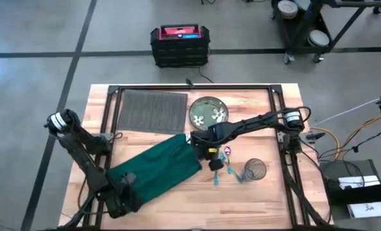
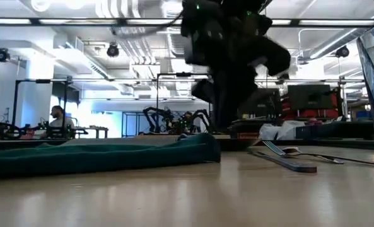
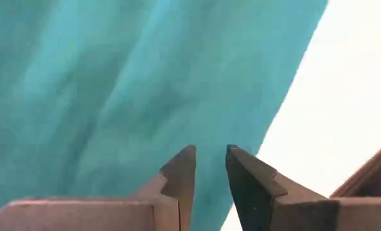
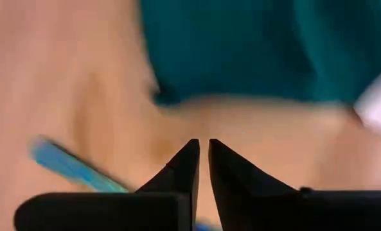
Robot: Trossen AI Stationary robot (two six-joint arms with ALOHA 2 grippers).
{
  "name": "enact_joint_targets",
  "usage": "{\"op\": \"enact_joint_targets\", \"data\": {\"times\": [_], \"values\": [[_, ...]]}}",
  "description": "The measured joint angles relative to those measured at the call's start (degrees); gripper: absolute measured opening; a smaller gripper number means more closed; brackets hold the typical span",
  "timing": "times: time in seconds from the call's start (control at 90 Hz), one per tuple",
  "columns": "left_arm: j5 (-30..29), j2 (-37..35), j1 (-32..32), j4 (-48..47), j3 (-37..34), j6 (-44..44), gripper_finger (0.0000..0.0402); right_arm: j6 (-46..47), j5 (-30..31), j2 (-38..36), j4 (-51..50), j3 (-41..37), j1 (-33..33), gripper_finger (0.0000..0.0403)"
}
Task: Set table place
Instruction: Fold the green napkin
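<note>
On the light-wood table (image 1: 267,192), the dark grey ribbed placemat (image 1: 151,110) lies at the far left. A floral plate (image 1: 209,110) rests on the wood beside its right edge. A dark green napkin (image 1: 158,168) lies flat and slanted near the middle. My left gripper (image 1: 123,191) stands over the napkin's near left end (image 3: 113,96), its fingers almost together. My right gripper (image 1: 207,153) hangs just past the napkin's right end (image 4: 254,45), above bare wood, its fingers nearly closed with nothing between them. Blue-handled cutlery (image 1: 225,165) lies to its right. My left gripper points down at the napkin's near left end (image 3: 196,122). I cannot tell whether its fingertips touch the cloth.
A clear textured glass lies on the table right of the cutlery. A fork and other flatware (image 2: 287,156) lie flat in the low view. A black and red case (image 1: 180,43) stands on the floor beyond the far edge. Bare wood shows along the near right.
</note>
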Motion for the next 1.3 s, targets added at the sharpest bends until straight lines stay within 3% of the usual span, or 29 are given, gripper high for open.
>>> {"op": "enact_joint_targets", "data": {"times": [0.067,0.167,0.3,0.478,0.856,1.078,1.211,1.3], "values": [[-4.5,0.23,0.08,2.26,0.12,1.1,0.0075,0.17,-0.22,1.14,1.53,-0.4,1.37,0.0023],[-5.19,2.04,0.53,3.96,-0.05,2.06,0.0075,0.16,0.15,2.9,2.78,-0.51,3.04,0.0019],[-1.8,6.19,0.73,5.15,-0.15,2.33,0.0075,0.2,3.51,4.59,4.23,-0.42,4.14,0.0013],[4.84,11.54,0.48,6.8,0.39,2.05,0.0075,0.38,15.63,5.24,2.25,-0.38,4.02,0.0013],[9.97,11.61,-2.43,6.82,0.55,-2.21,0.0075,-1.99,21.14,2.68,-12.45,-1.01,4.02,0.0013],[1.44,9.35,-1.64,6.19,0.23,-2.17,0.0075,0.71,6.7,-0.78,2.13,-0.69,7.32,0.0014],[0.54,9.27,-1.32,6.4,0.22,-2.01,0.0075,1.7,7.97,0.67,12.74,-2.32,8.9,0.0014],[0.52,9.27,-1.19,6.5,0.22,-1.98,0.0075,1.68,14.31,1.94,13.72,-3.18,9.08,0.0014]]}}
